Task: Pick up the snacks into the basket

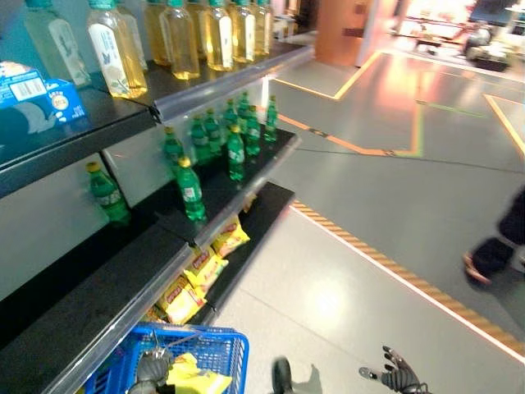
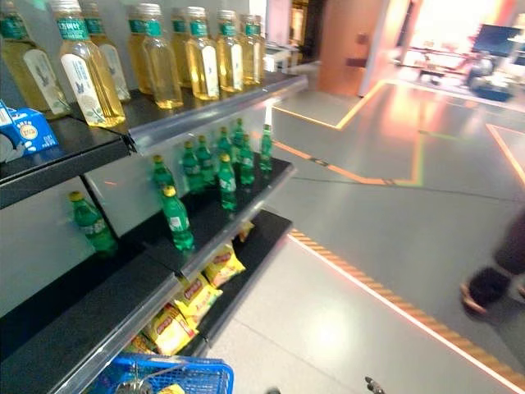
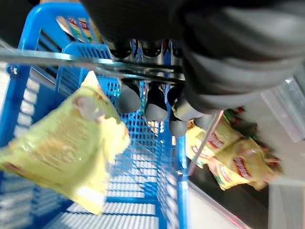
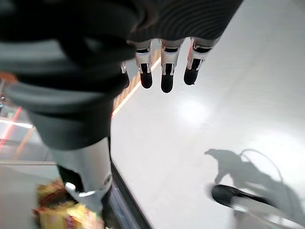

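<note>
a tall shelf [image 1: 98, 295] holds green bottles [image 1: 190, 190] and, down low, yellow snack bags [image 1: 182, 297] beside the blue basket [image 1: 215, 351]. the left hand [image 3: 157, 102] curls round the basket's wire handle [image 3: 71, 62], and one bag [image 3: 62, 152] lies in the basket already. the right hand [image 4: 164, 64] hangs loose and empty with fingers straight; the bags look light, soft and crinkly, so pinch one gently by its edge.

Both head cams look down at the shelves [image 1: 148, 271] and floor [image 1: 344, 295] from almost the same spot. Left wrist cam sits super close over the left hand [image 3: 157, 102], facing into the blue basket [image 3: 28, 71]. Right wrist cam looks past the right hand [image 4: 164, 71] at floor.
</note>
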You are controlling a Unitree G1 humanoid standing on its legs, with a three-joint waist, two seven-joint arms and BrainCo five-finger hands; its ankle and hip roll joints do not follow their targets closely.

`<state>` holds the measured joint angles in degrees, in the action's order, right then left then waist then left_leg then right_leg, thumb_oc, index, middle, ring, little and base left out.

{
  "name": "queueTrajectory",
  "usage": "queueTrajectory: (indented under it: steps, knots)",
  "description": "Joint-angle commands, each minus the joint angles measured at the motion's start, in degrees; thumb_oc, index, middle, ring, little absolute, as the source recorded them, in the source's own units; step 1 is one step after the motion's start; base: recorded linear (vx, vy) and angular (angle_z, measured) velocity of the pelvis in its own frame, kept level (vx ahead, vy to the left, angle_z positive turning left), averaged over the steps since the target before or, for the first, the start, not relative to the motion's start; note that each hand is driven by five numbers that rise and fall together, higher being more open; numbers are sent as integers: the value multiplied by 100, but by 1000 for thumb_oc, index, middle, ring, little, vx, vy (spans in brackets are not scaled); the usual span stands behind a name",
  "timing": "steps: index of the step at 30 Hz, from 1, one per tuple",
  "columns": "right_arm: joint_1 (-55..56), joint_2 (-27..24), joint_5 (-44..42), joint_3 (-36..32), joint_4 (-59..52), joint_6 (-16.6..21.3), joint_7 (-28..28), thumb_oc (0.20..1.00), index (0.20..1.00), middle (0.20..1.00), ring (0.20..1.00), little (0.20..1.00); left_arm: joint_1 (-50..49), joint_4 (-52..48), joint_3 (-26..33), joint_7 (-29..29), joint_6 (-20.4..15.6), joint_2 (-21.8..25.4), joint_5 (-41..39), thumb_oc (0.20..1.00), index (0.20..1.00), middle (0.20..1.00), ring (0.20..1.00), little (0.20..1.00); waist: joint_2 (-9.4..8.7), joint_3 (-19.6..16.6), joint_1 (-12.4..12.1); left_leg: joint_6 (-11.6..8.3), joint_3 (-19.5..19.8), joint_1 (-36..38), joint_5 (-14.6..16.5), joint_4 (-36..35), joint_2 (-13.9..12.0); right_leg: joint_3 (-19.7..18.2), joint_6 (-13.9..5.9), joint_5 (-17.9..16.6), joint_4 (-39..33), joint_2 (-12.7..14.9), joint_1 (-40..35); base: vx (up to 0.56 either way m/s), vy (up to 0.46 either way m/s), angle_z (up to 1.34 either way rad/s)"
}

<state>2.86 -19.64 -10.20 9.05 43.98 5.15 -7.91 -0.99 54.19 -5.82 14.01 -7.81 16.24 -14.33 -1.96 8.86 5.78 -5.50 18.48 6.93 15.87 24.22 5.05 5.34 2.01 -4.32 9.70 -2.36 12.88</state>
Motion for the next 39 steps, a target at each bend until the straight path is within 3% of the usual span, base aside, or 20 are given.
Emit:
queueTrajectory:
  steps: [1,2,3,6,8,9,10,11,14,16,25,34,39]
  knots:
    - [-185,-382,192,20,-373,184,4,1000,1000,1000,1000,1000,445,-655,159,54,-387,366,-11,200,200,200,200,200,8,-148,72,-518,-229,280,-2161,-20,-352,-258,-865,-102,-439,199,-44,350,-210,12]
    - [-211,-426,158,28,-401,215,-38,1000,1000,1000,1000,1000,501,-644,115,64,-392,363,-33,200,200,200,200,200,-101,-117,57,-488,-451,-115,-2434,496,-435,-343,-779,-36,-532,267,-230,361,-356,17]
    - [-277,-444,64,45,-369,233,-111,1000,1000,1000,1000,1000,594,-615,82,52,-390,364,-98,200,200,200,200,200,-263,-8,-50,-284,-804,-643,-2455,1134,-448,-506,-616,87,-628,274,-516,356,-400,29]
    - [-309,-460,45,74,-388,214,-117,1000,1000,1000,1000,1000,637,-593,76,57,-356,361,-125,200,200,200,200,200,-289,48,-113,-132,-1170,-885,-2316,1279,-573,-563,-523,227,-676,192,-684,241,-207,11]
    - [-324,-482,92,86,-387,189,-156,1000,1000,1000,1000,1000,624,-674,23,58,-327,330,-122,200,200,200,200,200,-320,73,-201,-9,-1384,-1399,-2032,815,-450,-608,-530,321,-740,184,-880,261,-89,-18]
    - [-302,-465,82,59,-360,193,-193,1000,1000,1000,1000,1000,602,-695,4,64,-321,319,-112,200,200,200,200,200,-294,92,-251,35,-1532,-1607,-1880,253,-523,-626,-554,422,-761,149,-994,456,0,-12]
    - [-309,-452,108,54,-366,210,-198,1000,1000,1000,1000,1000,495,-831,-19,56,-328,334,-36,200,200,200,200,200,-143,62,-342,88,-1569,-1680,-1796,-1246,-615,-694,-614,557,-757,-16,-1100,501,37,-17]
    - [-324,-464,151,74,-384,212,-207,1000,1000,1000,1000,1000,464,-851,-34,57,-320,325,-13,200,200,200,200,200,-89,68,-418,77,-1451,-1664,-1993,-1809,-690,-761,-627,622,-733,-86,-1179,384,47,-20]
    - [-372,-445,240,94,-329,222,-230,1000,1000,1000,1000,1000,472,-772,-47,79,-307,295,62,200,200,200,200,200,-41,125,-446,-17,-1442,-1588,-2311,-2261,-836,-819,-636,756,-700,-90,-1377,196,44,-70]
    - [-373,-441,309,68,-386,217,-206,1000,1000,1000,1000,1000,456,-786,-81,29,-298,299,113,200,200,200,200,200,-21,71,-391,-51,-1713,-1478,-2254,-2258,-926,-776,-652,876,-621,-30,-1419,211,101,-42]
    - [-606,-452,418,114,-607,178,-116,1000,1000,1000,1000,1000,326,-1140,-137,-113,-302,546,303,200,200,200,200,200,-198,-103,-533,206,-1885,-1085,-1873,-2329,-771,-982,-796,948,-555,328,-1600,177,96,-26]
    - [-1601,-775,394,349,-1146,258,-189,1000,1000,1000,1000,1000,358,-1487,-232,-145,-378,691,210,200,200,200,200,200,-303,-104,-727,246,-1745,-1109,-1733,-2254,-675,-837,-842,986,-636,435,-1637,64,0,12]
    - [-2483,-842,525,712,-1284,261,-319,1000,1000,1000,1000,1000,488,-1753,-444,-95,-455,813,163,200,200,200,200,200,-344,73,-943,250,-1551,-1361,-1737,-2113,-609,-712,-835,1054,-506,426,-1483,-48,-31,28]
